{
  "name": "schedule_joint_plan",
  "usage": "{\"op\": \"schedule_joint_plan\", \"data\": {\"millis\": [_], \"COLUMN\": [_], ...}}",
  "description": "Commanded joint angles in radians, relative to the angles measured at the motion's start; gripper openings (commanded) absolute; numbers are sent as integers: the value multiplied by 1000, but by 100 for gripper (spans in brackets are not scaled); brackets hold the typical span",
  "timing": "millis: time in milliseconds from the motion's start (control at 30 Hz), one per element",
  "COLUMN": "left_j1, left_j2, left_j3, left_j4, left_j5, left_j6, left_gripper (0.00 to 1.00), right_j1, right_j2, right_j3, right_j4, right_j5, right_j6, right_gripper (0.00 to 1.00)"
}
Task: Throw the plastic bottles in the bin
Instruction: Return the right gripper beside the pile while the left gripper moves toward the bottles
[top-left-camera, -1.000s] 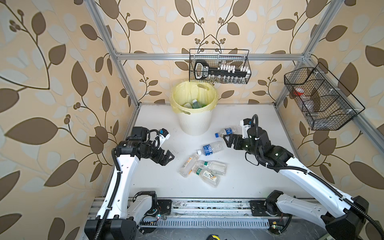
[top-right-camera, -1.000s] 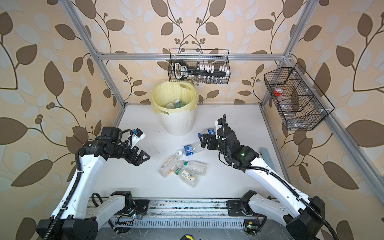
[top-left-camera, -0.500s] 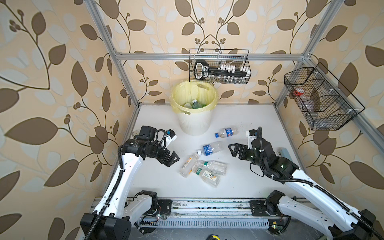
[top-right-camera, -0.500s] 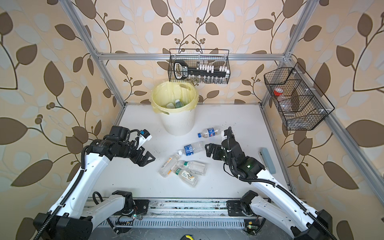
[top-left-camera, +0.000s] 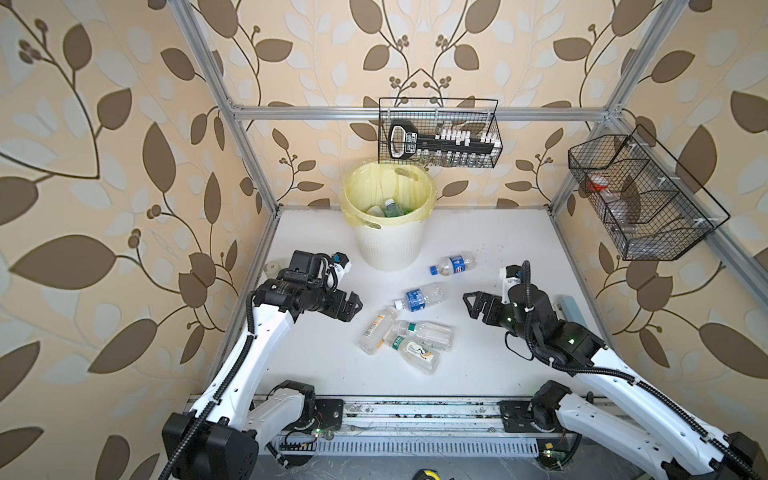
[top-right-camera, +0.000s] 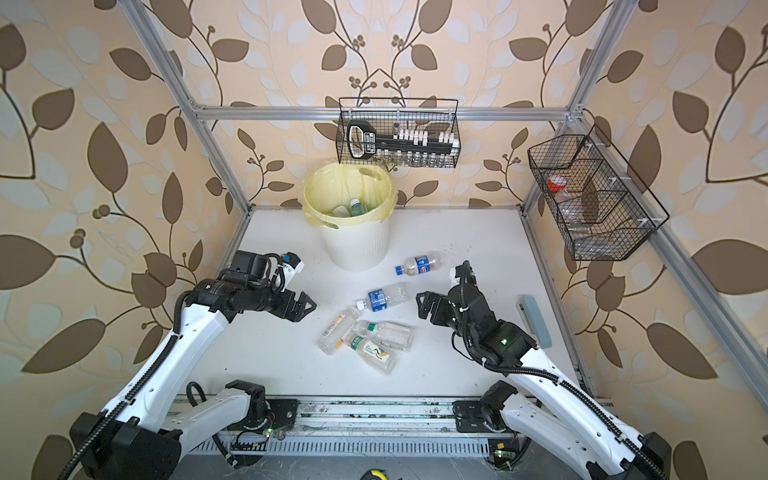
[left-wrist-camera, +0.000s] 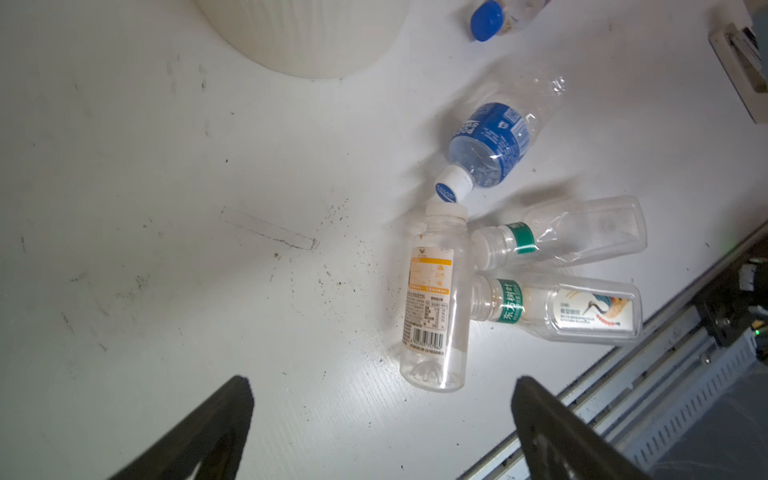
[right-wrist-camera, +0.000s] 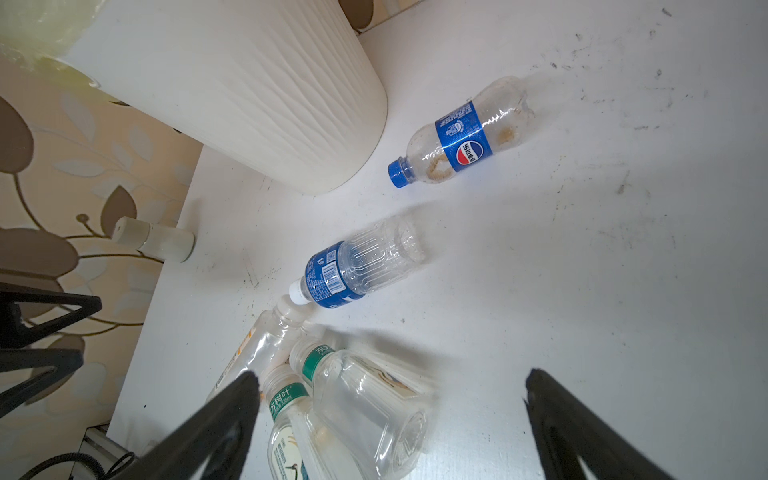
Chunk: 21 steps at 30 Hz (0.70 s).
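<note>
Bottles (top-left-camera: 424, 297) wait on the surface (top-left-camera: 498, 232): I moved my left fingers (top-left-camera: 352, 300) closer and pulled my right fingers (top-left-camera: 473, 300) back. Both are spread wide, holding nothing.

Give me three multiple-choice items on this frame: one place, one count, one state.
1. Where does the bin stand on the table? A near the back wall; B by the front rail; C front right corner.
2. How many clear bottles lie on the table? A three; B five; C eight.
3. The left gripper is: A open and empty; B shut on a bottle; C shut and empty.
Answers: A, both top views show it there; B, five lie scattered mid-table; A, its jaws stand apart with nothing between.
</note>
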Motion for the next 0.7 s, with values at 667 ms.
{"op": "schedule_joint_plan", "data": {"millis": [667], "left_j1": [-344], "left_j2": [269], "left_j3": [19], "left_j4": [82], "left_j5": [-276], "left_j6": [-48], "left_gripper": [99], "right_j1": [-16], "right_j2": [-24], "right_j3": [-29], "right_j4": [-33], "right_j5": [33], "right_j6": [13], "right_gripper": [100]}}
